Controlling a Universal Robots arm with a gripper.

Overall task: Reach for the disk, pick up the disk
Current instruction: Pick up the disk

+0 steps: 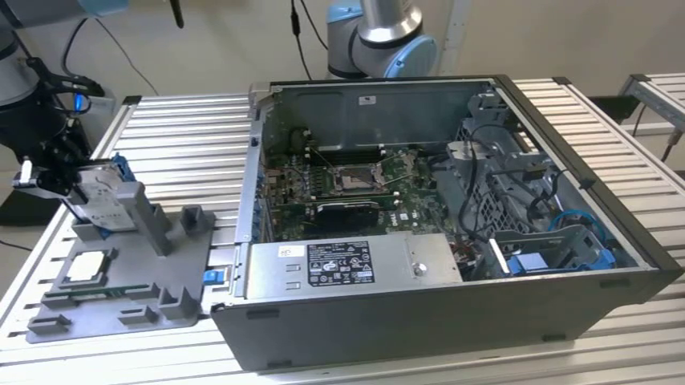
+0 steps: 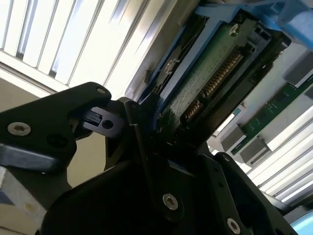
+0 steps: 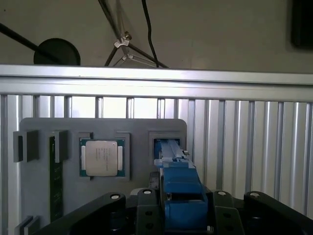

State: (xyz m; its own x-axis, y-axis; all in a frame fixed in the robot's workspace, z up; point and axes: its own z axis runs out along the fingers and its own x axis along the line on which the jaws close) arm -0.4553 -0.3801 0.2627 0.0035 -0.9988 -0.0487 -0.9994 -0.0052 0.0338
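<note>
Straddling the upright disk (image 1: 99,195) in its grey holder (image 1: 150,224), our gripper (image 3: 182,205) may or may not be clamped, we cannot tell; we should squeeze the blue rails (image 3: 178,183) squarely.

A slatted aluminium table (image 1: 182,152) carries everything, its silver ribs running side by side across the whole top. 2 things lie directly on it. 1 is a large dark computer case (image 1: 428,321), laid flat on its side with the open face turned up. The other is a flat grey fixture plate (image 1: 139,273), just beside the case on the exterior view's left. Bare slats show behind the plate, in a strip in front of the case, and past the case on the exterior view's right. In the first wrist view the same plate (image 3: 137,132) lies flat on the ribbed top (image 3: 244,147).
</note>
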